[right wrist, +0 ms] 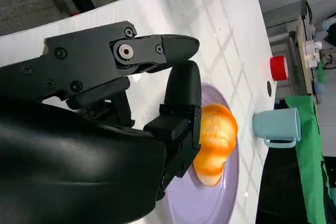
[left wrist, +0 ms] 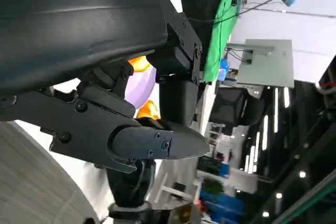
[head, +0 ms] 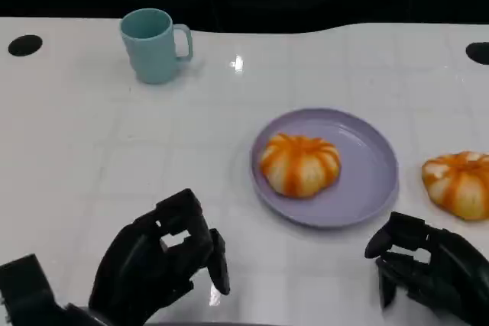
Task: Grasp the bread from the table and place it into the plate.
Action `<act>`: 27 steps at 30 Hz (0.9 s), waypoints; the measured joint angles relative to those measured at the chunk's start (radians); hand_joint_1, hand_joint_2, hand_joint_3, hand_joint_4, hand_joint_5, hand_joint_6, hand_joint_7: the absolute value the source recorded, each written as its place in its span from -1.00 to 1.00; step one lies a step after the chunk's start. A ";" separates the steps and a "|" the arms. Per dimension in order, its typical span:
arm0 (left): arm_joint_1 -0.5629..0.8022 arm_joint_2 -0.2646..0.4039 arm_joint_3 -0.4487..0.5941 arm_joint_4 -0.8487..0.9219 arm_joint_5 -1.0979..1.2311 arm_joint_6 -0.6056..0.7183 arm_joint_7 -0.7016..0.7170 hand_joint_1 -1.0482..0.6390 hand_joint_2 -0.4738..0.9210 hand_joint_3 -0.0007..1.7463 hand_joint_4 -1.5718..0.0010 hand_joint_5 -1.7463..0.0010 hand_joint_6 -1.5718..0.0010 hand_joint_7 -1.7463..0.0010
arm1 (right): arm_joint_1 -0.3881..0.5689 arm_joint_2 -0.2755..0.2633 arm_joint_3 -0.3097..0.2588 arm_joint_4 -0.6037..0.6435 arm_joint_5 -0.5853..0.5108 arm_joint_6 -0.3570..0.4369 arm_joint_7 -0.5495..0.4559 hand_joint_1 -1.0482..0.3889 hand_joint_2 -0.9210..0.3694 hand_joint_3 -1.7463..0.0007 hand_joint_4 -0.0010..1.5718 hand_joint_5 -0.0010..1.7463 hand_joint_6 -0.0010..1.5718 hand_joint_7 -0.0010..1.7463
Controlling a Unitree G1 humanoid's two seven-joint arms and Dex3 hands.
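One orange-and-white striped bread (head: pixel 299 164) lies on the left part of the purple plate (head: pixel 367 166) at the table's middle right. A second bread (head: pixel 458 182) sits on the white table just right of the plate, at the picture's edge. My right hand (head: pixel 428 272) hovers near the front edge, below the gap between the plate and that bread, fingers closed and holding nothing. My left hand (head: pixel 160 265) is at the lower left, loosely curled and holding nothing. In the right wrist view the hand (right wrist: pixel 131 77) is beside the plate (right wrist: pixel 210 203) and its bread (right wrist: pixel 215 140).
A teal cup (head: pixel 153 43) stands at the back left, well away from both hands. Two black round holes (head: pixel 24 45) mark the table's far corners. The right wrist view has the cup (right wrist: pixel 277 125) and a red object (right wrist: pixel 279 67) beyond the plate.
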 measured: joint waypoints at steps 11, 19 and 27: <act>0.009 -0.007 0.039 0.001 -0.002 0.042 -0.049 -0.61 1.00 -0.69 -0.09 -1.00 0.14 -1.00 | 0.002 0.000 0.000 -0.001 0.000 0.000 0.000 -0.23 -1.00 0.70 -0.16 1.00 -0.12 0.57; 0.007 -0.017 0.054 0.024 -0.001 0.052 -0.068 -0.60 1.00 -0.69 -0.10 -1.00 0.15 -1.00 | 0.002 0.000 -0.001 -0.001 0.002 0.000 0.011 -0.23 -1.00 0.70 -0.16 1.00 -0.13 0.58; 0.006 -0.024 0.065 0.028 0.000 0.070 -0.076 -0.62 1.00 -0.71 -0.10 -1.00 0.13 -1.00 | 0.002 0.000 -0.002 0.000 0.011 0.010 0.015 -0.23 -1.00 0.71 -0.18 1.00 -0.14 0.59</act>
